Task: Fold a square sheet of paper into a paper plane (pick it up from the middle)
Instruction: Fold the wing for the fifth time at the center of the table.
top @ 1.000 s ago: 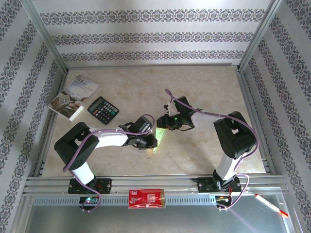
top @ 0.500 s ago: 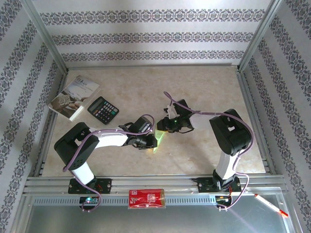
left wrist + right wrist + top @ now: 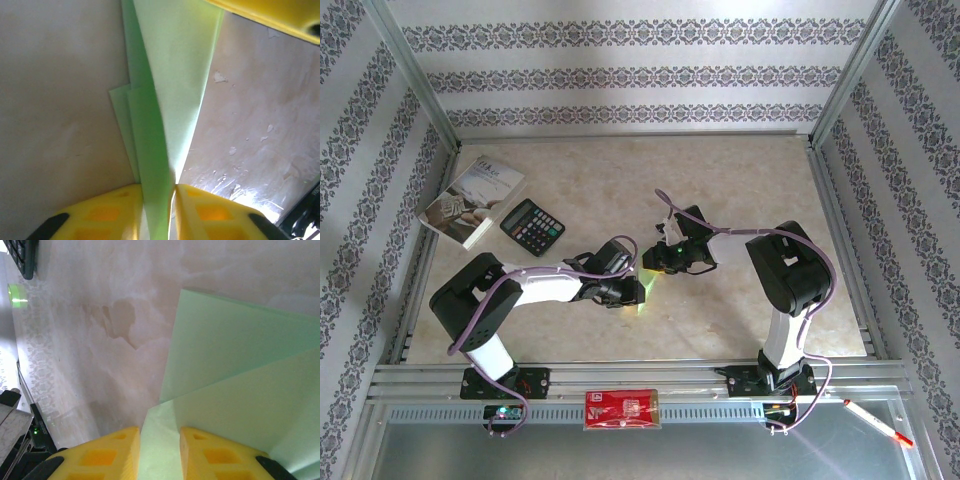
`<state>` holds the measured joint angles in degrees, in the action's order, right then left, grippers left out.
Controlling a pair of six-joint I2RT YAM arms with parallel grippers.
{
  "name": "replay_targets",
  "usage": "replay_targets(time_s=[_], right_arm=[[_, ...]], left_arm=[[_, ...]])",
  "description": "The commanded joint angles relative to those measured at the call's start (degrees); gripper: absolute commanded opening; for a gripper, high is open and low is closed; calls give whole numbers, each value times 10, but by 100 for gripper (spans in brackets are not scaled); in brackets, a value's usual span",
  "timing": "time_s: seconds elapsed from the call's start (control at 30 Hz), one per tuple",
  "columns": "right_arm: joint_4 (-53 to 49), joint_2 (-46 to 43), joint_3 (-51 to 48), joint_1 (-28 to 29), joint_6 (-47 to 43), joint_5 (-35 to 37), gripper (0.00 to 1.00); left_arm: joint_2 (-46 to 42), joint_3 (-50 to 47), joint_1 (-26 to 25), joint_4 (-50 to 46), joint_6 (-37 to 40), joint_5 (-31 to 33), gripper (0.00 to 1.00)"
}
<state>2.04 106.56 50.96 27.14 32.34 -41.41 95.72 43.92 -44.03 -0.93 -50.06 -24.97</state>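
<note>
Marbled beige counter point(image 3: 740, 180), boxed in by patterned walls, carries your two arms. You have one folded green sheet of paper point(image 3: 648, 284) mid-counter, pinched from both sides: your left tool point(image 3: 159, 189) is clamped on one fold and your right tool point(image 3: 160, 432) on another edge. One calculator point(image 3: 532, 226) and one booklet point(image 3: 472, 198) lie far left, well apart from it. One red packet point(image 3: 621, 409) and one pen point(image 3: 877, 423) sit by the front rail.
</note>
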Motion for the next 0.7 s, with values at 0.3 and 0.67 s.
replay_targets(time_s=[0.3,0.67], right_arm=[[-11,24,-12,1,-21,26,27],[-10,25,-10,2,-19,26,27]], left_arm=[[-113,-17,-7,10,31,14,35],[-46,21,-6,90,48,-14,7]])
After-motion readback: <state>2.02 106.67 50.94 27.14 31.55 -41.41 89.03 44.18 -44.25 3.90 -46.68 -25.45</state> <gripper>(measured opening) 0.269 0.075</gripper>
